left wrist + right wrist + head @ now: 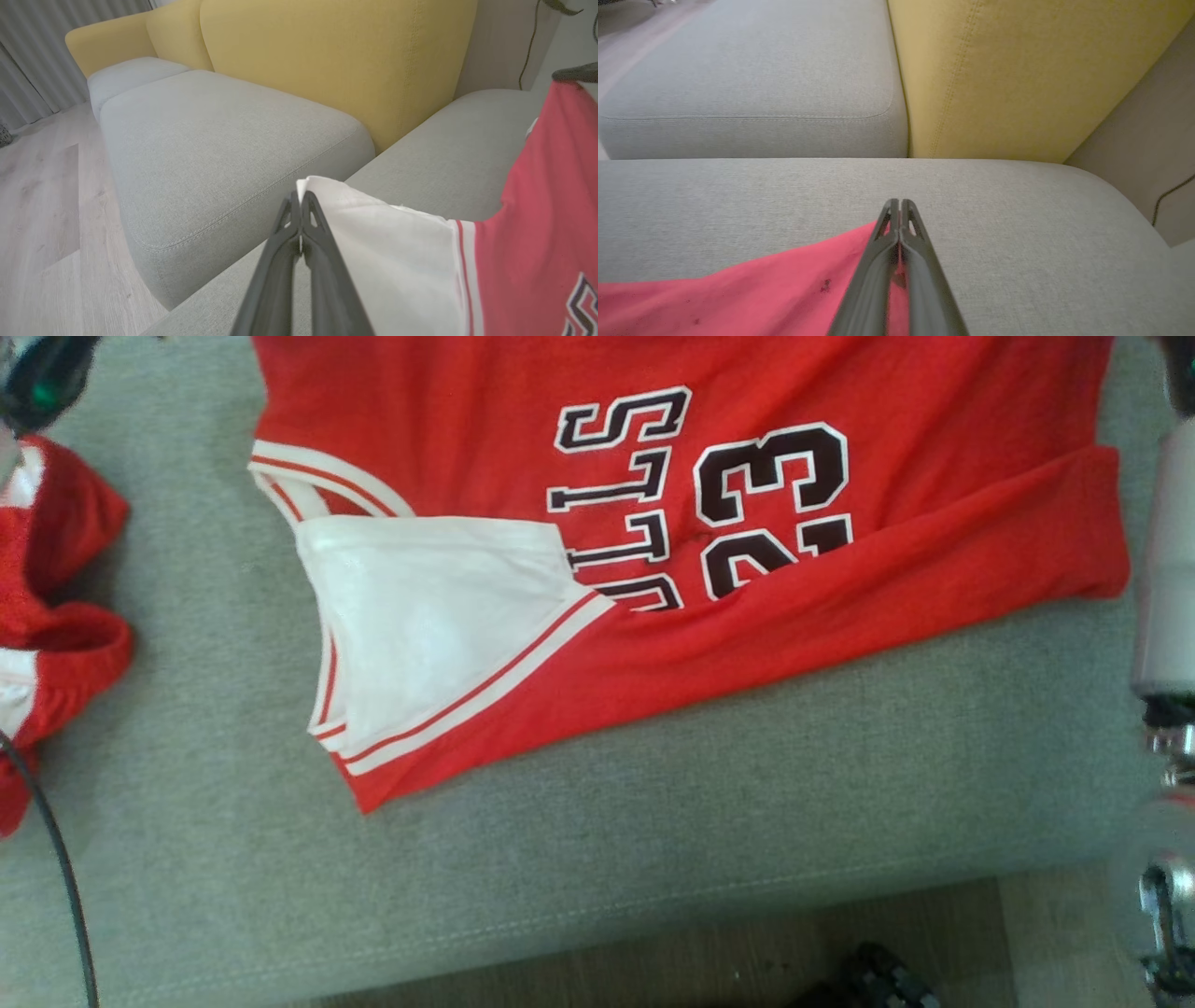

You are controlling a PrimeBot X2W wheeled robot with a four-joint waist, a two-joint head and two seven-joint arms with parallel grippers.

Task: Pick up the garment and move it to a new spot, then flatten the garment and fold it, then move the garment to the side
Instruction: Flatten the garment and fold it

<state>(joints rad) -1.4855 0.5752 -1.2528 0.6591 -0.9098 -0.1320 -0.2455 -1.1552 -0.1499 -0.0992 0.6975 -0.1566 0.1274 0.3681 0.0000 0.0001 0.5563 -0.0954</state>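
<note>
A red basketball jersey [653, 644] with white trim, black letters and the number 23 lies spread on the grey sofa seat [653, 821]; its near side is folded over, with a white sleeve on top. Its far part runs past the top of the head view. In the left wrist view my left gripper [301, 196] is shut on a white corner of the jersey [397, 261], held above the seat. In the right wrist view my right gripper [900, 203] is shut on a red edge of the jersey [761, 289], low over the cushion.
A second red and white garment [47, 616] lies bunched at the seat's left end beside a black cable [65, 887]. My pale right forearm [1162, 569] hangs at the right edge. Yellow back cushions [327, 60] rise behind, and wooden floor [709, 952] lies below the front edge.
</note>
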